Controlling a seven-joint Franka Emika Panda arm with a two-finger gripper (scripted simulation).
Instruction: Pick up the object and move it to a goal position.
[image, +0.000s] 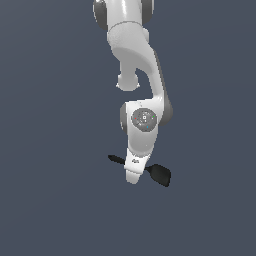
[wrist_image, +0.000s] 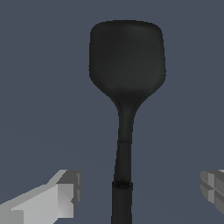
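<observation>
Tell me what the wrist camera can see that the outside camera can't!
Only the wrist view shows the two fingertips, spread wide apart with the spatula's handle running between them, touching neither. It also shows the whole blade up close.

Only the exterior view shows the robot arm reaching down, with its hand covering the middle of the spatula, so just the handle tip and the blade stick out on either side.

Both show the black spatula lying on the plain dark floor, with the gripper right above it.
</observation>
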